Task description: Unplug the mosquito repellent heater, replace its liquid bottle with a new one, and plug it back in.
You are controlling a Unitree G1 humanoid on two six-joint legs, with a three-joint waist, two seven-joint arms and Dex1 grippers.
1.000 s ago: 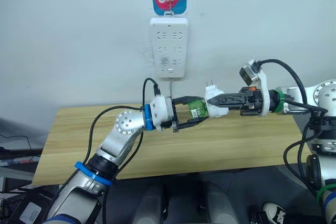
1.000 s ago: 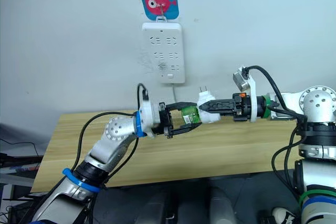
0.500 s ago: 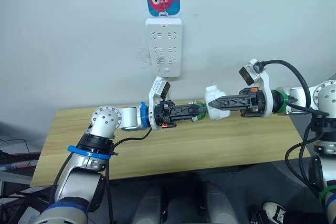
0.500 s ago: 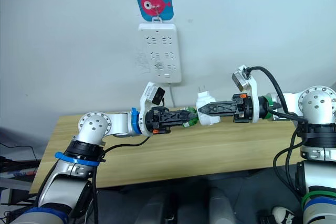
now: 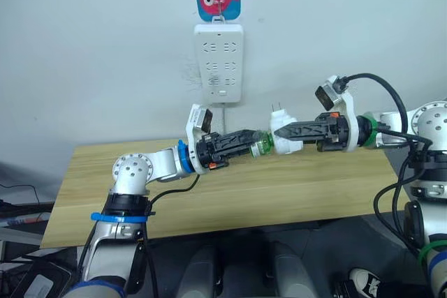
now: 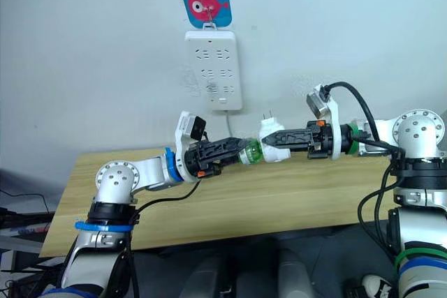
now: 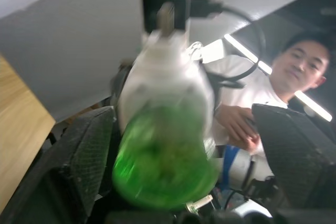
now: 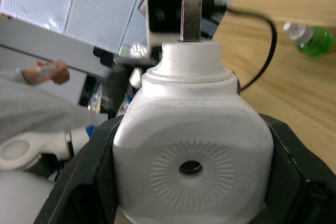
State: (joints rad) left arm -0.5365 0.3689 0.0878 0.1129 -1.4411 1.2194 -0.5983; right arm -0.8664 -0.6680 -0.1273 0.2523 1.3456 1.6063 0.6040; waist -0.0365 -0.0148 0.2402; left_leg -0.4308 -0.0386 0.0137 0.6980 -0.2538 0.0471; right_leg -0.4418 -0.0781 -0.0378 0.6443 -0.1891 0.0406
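Heater [image 5: 285, 137]: clamped in the right gripper [image 5: 279, 132], prongs up.
Bottle [image 5: 261, 146]: green, between the left gripper's open jaws, touching the heater.
Table [image 5: 279, 193]: below both.

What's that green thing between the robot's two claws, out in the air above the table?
A green liquid bottle, seen in both eye views: the left gripper is open around it, its other end in the white heater held by the right gripper.
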